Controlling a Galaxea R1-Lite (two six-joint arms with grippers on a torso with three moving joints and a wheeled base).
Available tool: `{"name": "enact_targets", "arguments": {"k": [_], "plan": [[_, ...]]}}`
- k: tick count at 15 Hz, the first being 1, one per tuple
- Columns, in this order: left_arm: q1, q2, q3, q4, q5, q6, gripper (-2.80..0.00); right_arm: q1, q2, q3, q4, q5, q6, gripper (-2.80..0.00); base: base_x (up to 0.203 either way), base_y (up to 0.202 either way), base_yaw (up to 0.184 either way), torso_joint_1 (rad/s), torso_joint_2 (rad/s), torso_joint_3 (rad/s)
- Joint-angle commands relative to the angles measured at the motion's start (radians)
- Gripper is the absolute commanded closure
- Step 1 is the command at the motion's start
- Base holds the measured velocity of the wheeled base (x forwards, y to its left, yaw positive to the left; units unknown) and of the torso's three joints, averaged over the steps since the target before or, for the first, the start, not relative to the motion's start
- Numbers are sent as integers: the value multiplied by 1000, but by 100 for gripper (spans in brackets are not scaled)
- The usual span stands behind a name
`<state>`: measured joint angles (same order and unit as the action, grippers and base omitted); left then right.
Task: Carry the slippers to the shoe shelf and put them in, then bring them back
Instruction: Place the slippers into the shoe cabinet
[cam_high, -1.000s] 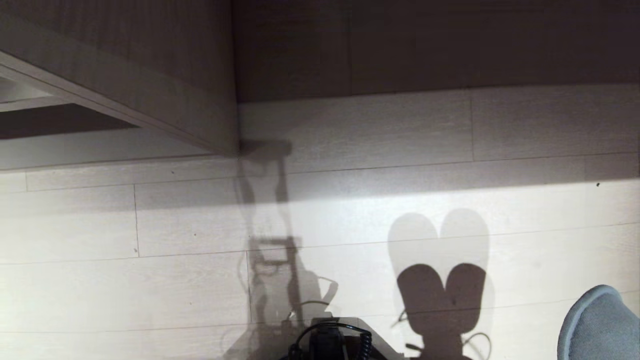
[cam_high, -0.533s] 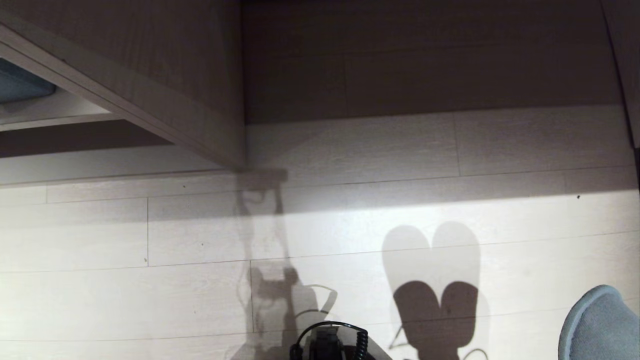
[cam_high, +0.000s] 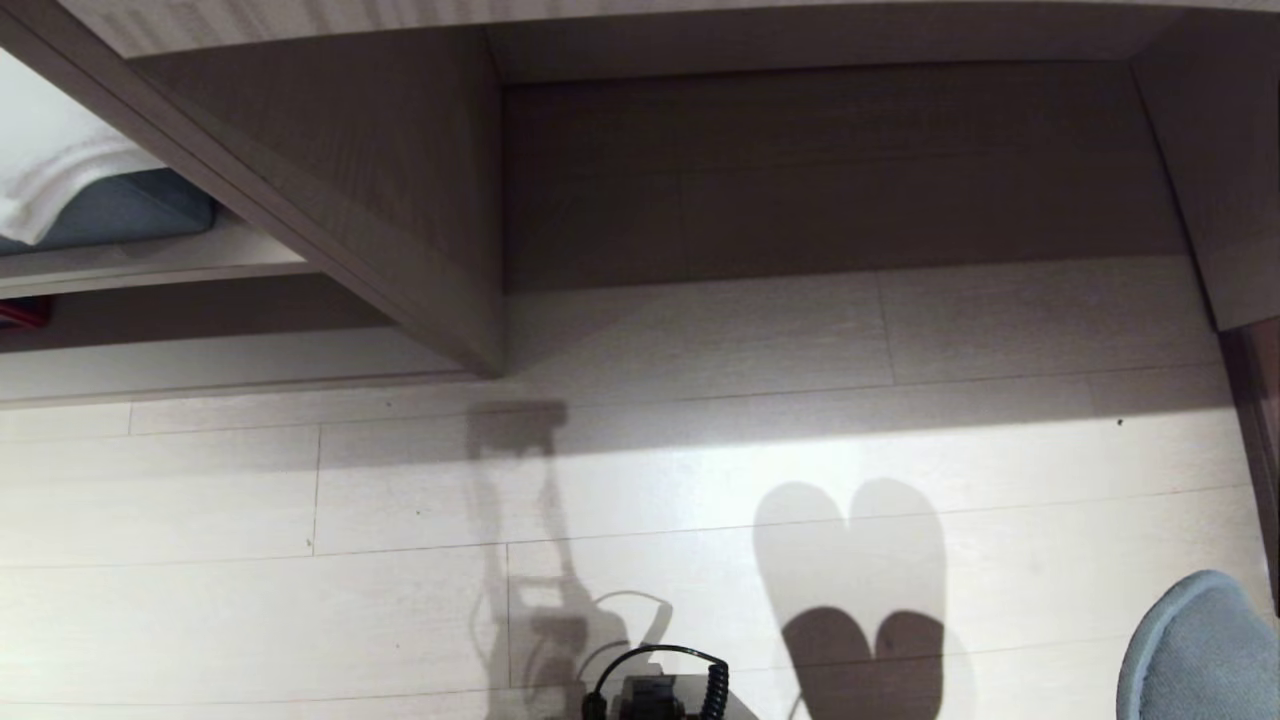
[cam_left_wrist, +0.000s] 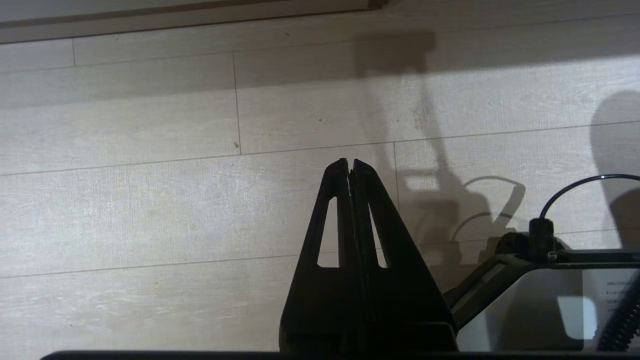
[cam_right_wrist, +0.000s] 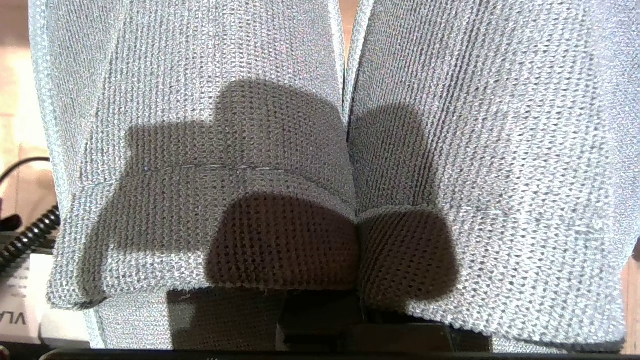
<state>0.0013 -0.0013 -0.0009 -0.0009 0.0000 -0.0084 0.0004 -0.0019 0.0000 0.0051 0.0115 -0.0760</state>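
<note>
Writing: in the left wrist view, a few lines of small print are seen on a white panel of the robot base (cam_left_wrist: 595, 305) at the lower right of the frame, too small to be read. In the right wrist view, the letters "VL" are made out on a white label (cam_right_wrist: 20, 320) at the lower left edge, the rest being cut off.

Containers, head view, left to right: at the upper left an open shelf (cam_high: 150, 262) of a grey-beige wood unit is seen, with a pale bottom board. A folded blue-grey item (cam_high: 130, 208) lies on that board, and a white cloth (cam_high: 50, 170) is draped over it. A small red object (cam_high: 20, 312) shows at the far left edge beneath the board; it cannot be identified. To the right of the slanted side panel, a taller recess (cam_high: 840, 170) is open down to the pale plank floor (cam_high: 250, 620), its interior in shadow.

The left gripper (cam_left_wrist: 349, 162) is seen in its wrist view above bare floor, its jaws pressed together with nothing between them.

The slippers (cam_right_wrist: 330, 140) fill the right wrist view side by side, knit uppers touching; one rounded end shows at the lower right corner of the head view. They are pinched by the right gripper, whose fingers are hidden behind the fabric. A paired rounded shadow (cam_high: 850, 590) is cast on the floor at lower centre-right.
</note>
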Motion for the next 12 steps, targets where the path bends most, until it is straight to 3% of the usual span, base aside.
{"name": "enact_targets", "arguments": {"k": [1,12], "plan": [[0,1,1,-1,0,-1,0,1,2,2,-1,1,-1,0,0,0,0,0,0,200],[0,1,0,-1,0,-1,0,1,2,2,-1,1,-1,0,0,0,0,3,3,205]]}}
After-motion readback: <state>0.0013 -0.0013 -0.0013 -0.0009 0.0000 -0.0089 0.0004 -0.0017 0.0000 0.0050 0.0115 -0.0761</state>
